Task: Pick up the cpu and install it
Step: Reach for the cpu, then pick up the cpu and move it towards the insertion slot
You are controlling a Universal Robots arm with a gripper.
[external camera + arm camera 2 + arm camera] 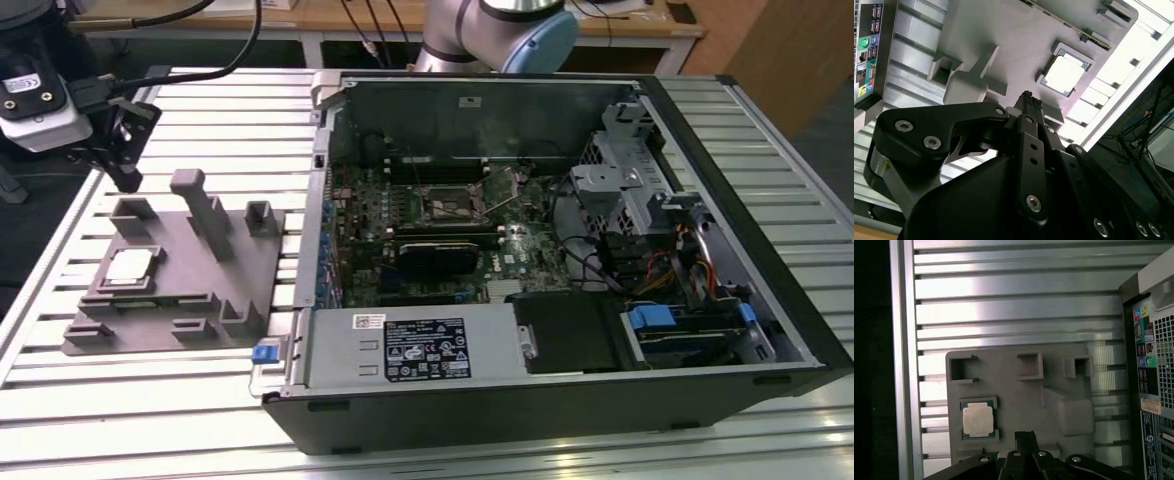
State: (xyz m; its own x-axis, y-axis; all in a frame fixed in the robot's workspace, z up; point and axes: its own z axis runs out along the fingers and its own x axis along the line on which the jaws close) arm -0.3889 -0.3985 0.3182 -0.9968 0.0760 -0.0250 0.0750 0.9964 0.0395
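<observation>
The cpu [130, 265] is a small square chip with a pale silver top, lying flat in a recess of the grey plastic tray [200, 320] at the exterior view's left. Both wrist views look down on the cpu [1064, 75] [978, 420] in that recess. My gripper [127, 178] hangs in the air above the tray's far end, well clear of the chip. Its dark fingers [1026, 100] [1024, 437] are pressed together and hold nothing. The dark square socket [445, 205] sits on the motherboard inside the open computer case [767, 300].
Upright blocks [207, 205] rise from the tray between the chip and the case. The case wall [320, 200] stands just beside the tray. A ribbed metal table [160, 400] lies under everything. Drive cages and cables [641, 200] crowd the case at the exterior view's right.
</observation>
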